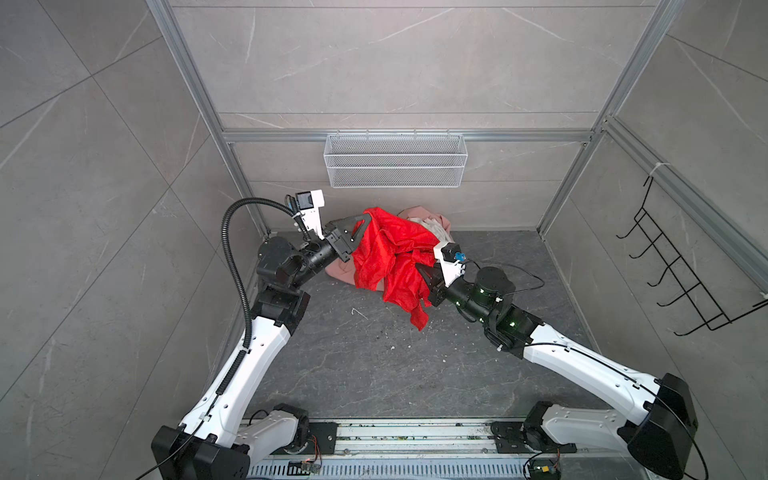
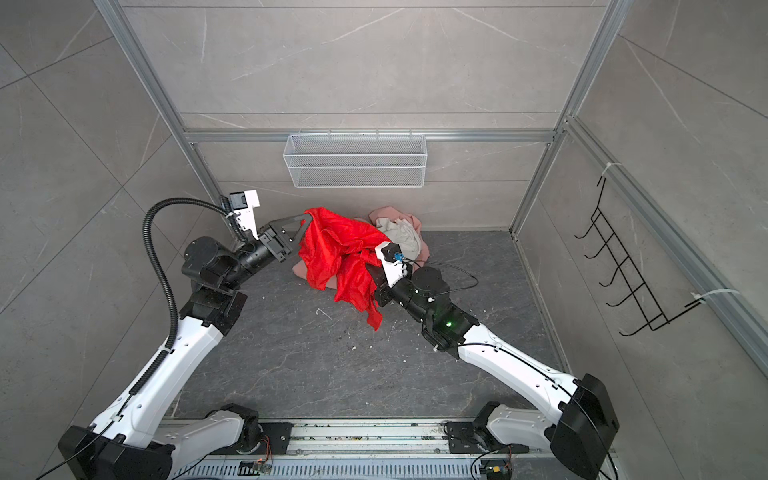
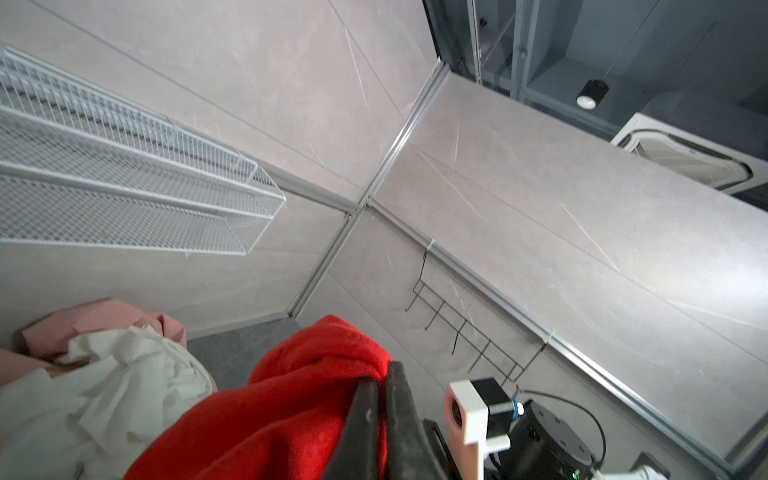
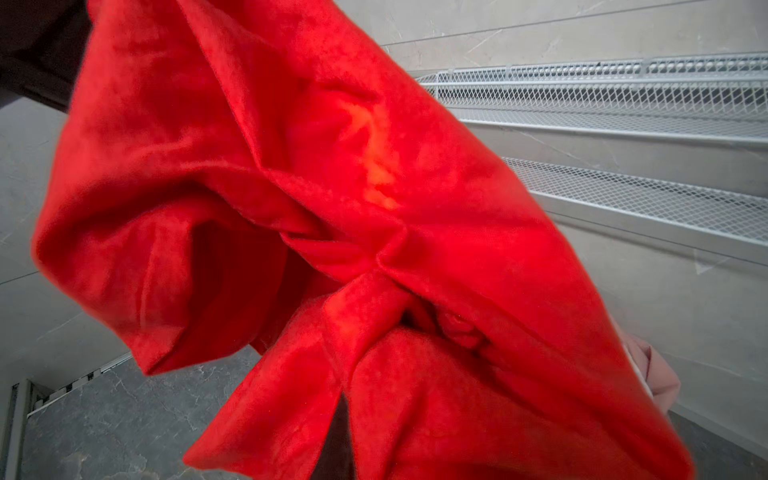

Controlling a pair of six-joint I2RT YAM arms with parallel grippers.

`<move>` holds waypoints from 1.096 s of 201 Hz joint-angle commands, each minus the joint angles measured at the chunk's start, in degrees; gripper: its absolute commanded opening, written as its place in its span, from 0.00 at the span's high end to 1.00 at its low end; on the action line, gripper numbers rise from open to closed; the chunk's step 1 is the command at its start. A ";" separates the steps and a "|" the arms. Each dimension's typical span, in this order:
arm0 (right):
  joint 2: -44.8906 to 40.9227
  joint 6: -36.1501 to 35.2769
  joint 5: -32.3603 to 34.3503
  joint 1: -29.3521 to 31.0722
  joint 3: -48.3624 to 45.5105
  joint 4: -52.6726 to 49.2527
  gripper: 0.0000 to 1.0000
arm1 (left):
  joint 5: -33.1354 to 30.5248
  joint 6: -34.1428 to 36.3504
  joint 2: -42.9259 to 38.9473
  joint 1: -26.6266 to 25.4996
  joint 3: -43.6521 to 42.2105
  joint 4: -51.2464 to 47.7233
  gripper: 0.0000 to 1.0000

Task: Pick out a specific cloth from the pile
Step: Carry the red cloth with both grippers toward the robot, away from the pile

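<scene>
- Red fabric fills the centre of the cell: the cloth [image 1: 390, 253] [image 2: 338, 249] hangs spread between 2 robot arms, lifted clear of the dark stone floor [image 1: 374, 365], with a loose tail drooping toward the near side.
- The left gripper [image 1: 365, 216] [image 2: 305, 215] [image 3: 388, 372] has its jaws pressed together on the cloth's far-left upper edge; the left wrist view shows the red fabric pinched between the 2 black fingers.
- The right gripper [image 1: 423, 272] sits at the cloth's right side, its jaws buried under the fabric and closed; in the right wrist view the cloth [image 4: 332, 208] covers most of the frame, its folds gathering to a tight bunch.
- The pile [image 1: 430, 224] [image 2: 399, 228] lies on the floor against the far wall, just behind the raised cloth: a white garment [image 3: 104, 395] on a salmon-pink garment [image 3: 104, 322].
- A white wire basket [image 1: 395, 160] hangs on the far wall above the pile; a black hook rack [image 1: 685, 266] is on the right wall.
</scene>
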 commanded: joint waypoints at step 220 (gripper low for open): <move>-12.59 10.62 2.71 2.92 -15.92 -8.99 1.00 | -18.75 -3.18 -5.85 -22.77 -32.34 3.91 1.00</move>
